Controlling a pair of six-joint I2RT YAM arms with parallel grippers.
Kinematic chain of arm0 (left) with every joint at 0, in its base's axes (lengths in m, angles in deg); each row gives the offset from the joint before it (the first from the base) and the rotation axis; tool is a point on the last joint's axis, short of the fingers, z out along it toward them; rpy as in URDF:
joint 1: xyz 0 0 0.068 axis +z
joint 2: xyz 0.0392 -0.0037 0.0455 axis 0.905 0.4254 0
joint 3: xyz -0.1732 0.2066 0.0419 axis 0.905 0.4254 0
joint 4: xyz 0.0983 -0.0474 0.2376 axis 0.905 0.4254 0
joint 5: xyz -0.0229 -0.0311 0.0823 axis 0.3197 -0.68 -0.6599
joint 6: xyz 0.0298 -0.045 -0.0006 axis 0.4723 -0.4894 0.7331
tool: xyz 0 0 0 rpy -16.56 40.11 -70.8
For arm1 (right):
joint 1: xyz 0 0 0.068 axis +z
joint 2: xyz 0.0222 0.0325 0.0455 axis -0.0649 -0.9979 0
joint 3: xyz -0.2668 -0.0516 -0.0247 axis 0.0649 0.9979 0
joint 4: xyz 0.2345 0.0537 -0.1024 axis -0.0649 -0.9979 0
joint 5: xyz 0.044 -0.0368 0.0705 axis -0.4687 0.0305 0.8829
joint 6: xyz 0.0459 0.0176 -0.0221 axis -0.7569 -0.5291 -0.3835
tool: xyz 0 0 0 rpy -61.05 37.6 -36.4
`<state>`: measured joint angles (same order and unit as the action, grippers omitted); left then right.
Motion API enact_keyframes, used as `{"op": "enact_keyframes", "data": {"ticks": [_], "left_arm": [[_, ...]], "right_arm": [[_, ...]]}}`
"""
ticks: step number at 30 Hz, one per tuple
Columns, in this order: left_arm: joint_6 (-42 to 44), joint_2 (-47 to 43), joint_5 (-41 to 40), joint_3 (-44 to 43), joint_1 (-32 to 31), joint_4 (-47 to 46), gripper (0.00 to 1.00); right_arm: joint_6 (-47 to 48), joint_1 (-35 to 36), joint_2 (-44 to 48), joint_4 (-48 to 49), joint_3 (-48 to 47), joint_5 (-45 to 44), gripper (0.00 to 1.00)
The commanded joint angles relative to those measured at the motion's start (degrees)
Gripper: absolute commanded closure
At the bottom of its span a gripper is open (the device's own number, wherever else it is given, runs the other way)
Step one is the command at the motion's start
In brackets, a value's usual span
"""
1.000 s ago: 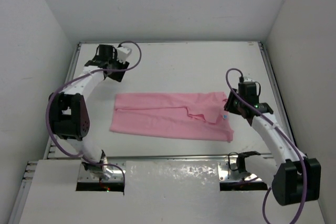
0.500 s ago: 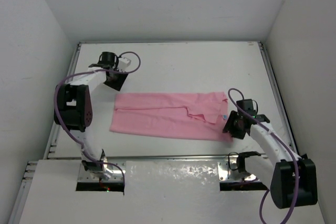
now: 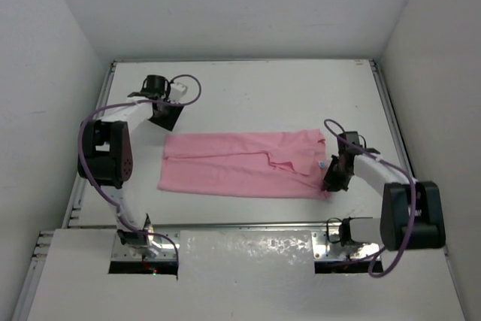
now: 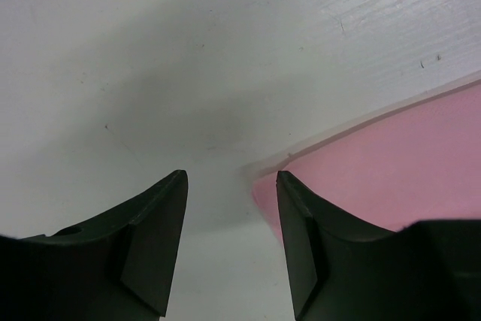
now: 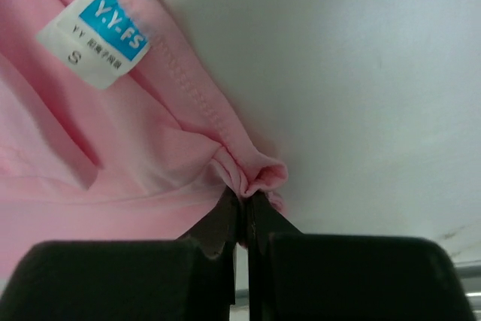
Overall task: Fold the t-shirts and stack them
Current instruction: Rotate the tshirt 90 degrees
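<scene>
A pink t-shirt (image 3: 240, 165) lies flat as a long folded band across the middle of the white table (image 3: 248, 95). My right gripper (image 3: 331, 183) is at the shirt's near right corner, shut on a bunched fold of its hem (image 5: 252, 174). A white and blue size label (image 5: 98, 35) shows beside it. My left gripper (image 3: 161, 119) hovers open just beyond the shirt's far left corner (image 4: 263, 186), which sits beside the right fingertip; nothing is between its fingers (image 4: 161, 238).
White walls (image 3: 68, 73) close in the table on three sides. A metal rail (image 3: 248, 225) runs along the near edge by the arm bases. Purple cables loop off both arms.
My right gripper came down to the shirt's near right corner and shut on the hem. My left arm swung in toward the far left corner, then held still.
</scene>
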<state>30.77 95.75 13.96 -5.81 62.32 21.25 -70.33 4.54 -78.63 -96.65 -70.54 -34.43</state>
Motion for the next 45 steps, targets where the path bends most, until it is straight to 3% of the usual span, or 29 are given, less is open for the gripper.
{"op": "enact_keyframes", "data": {"ticks": [1, 6, 13, 17, 19, 20, 21, 22, 33, 40, 43, 45], "left_arm": [[-0.5, -4.3, 0.4, -0.3, 0.7, -1.2, 0.51], [-1.4, -3.4, 2.5, -2.0, 0.7, -0.6, 0.51], [-1.1, -3.5, 3.2, -2.3, 0.2, 0.6, 0.51], [-0.6, -4.2, 4.1, -0.4, -0.6, 0.4, 0.51], [-0.5, -4.3, 4.7, -0.1, -1.1, 0.5, 0.51], [-0.5, -4.3, 4.9, 0.1, -1.3, 0.6, 0.51], [-0.6, -4.3, 5.3, 0.4, -1.4, 0.6, 0.51], [-0.6, -4.2, 5.6, 0.4, -1.5, 0.6, 0.51], [0.5, -2.9, 6.9, -0.7, -1.5, 0.9, 0.51], [1.7, -1.9, 6.2, -3.8, -1.5, 1.5, 0.51], [1.8, -2.0, 6.4, -4.2, -1.5, 1.5, 0.51], [1.9, -2.2, 7.0, -4.6, -1.5, 2.3, 0.51]], "right_arm": [[5.0, -2.3, -11.0, 10.6, -6.1, -6.9, 1.00], [10.3, -2.3, -27.9, 12.0, -25.7, -7.2, 1.00], [11.7, -2.3, -56.0, 5.6, -69.0, -3.7, 0.97], [10.3, -2.3, -68.3, 1.9, -86.7, -3.6, 0.82], [9.8, -2.3, -72.0, 3.8, -91.7, -1.3, 0.66], [9.7, -2.3, -72.6, 6.1, -92.5, -1.1, 0.60], [9.7, -2.3, -73.2, 7.0, -94.0, -1.1, 0.48], [9.7, -2.4, -73.1, 7.7, -94.6, -1.1, 0.44], [16.6, -5.1, -62.5, 15.3, -99.4, -1.1, 0.24], [27.2, -5.1, -57.4, 12.5, -88.3, 4.8, 0.30], [27.8, -5.1, -57.7, 7.8, -87.1, 4.8, 0.54], [26.1, -5.1, -56.3, 7.1, -86.0, 5.3, 0.65]]}}
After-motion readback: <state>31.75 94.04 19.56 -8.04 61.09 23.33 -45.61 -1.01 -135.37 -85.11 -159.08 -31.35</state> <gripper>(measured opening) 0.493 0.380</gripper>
